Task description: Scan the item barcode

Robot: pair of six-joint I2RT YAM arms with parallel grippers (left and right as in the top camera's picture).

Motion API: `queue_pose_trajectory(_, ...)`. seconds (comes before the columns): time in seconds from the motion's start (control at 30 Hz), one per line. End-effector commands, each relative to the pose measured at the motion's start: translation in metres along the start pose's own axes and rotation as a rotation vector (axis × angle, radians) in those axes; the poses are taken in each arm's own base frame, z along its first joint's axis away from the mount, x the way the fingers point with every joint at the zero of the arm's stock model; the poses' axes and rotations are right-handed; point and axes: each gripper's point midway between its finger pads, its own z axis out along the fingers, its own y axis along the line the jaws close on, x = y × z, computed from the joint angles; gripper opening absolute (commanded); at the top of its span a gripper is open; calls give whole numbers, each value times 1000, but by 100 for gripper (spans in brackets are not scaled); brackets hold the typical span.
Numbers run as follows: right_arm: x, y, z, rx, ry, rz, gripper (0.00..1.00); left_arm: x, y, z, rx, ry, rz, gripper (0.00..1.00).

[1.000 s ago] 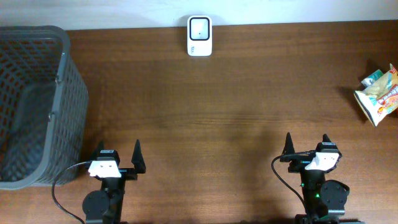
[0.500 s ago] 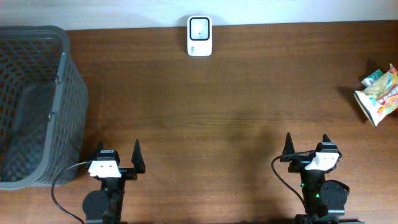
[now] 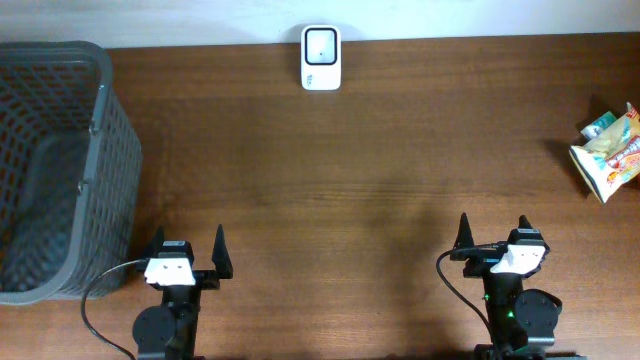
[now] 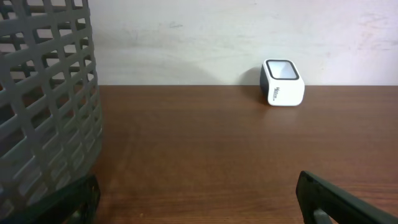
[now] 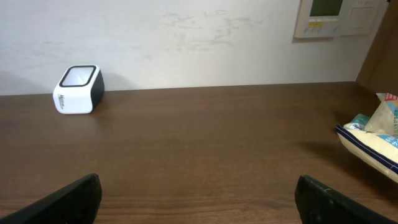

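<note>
The item, a yellow and white snack packet (image 3: 608, 152), lies at the table's far right edge; the right wrist view shows the packet (image 5: 372, 138) at its right side. A white barcode scanner (image 3: 321, 58) stands at the back centre against the wall, seen as the scanner (image 4: 283, 82) in the left wrist view and the scanner (image 5: 78, 89) in the right wrist view. My left gripper (image 3: 190, 243) rests open at the front left, nothing between its fingers. My right gripper (image 3: 493, 230) rests open at the front right, also holding nothing, well short of the packet.
A large grey mesh basket (image 3: 100, 150) fills the left side of the table, close beside the left gripper; its wall (image 4: 43, 106) looms in the left wrist view. A pale wall runs along the table's back edge.
</note>
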Motion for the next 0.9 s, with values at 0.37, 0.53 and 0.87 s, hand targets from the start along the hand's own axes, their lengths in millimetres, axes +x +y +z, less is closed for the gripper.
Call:
queue_pose_trajectory(0.37, 3, 0, 0, 1, 3, 4, 99, 1, 19, -1, -110, -3, 16, 99)
queue_pose_trajectory(0.53, 3, 0, 0, 1, 3, 4, 98, 1, 20, -1, -112, -2, 38, 99)
queue_pose_trajectory(0.87, 3, 0, 0, 1, 3, 4, 98, 0, 17, -1, -95, -4, 45, 99)
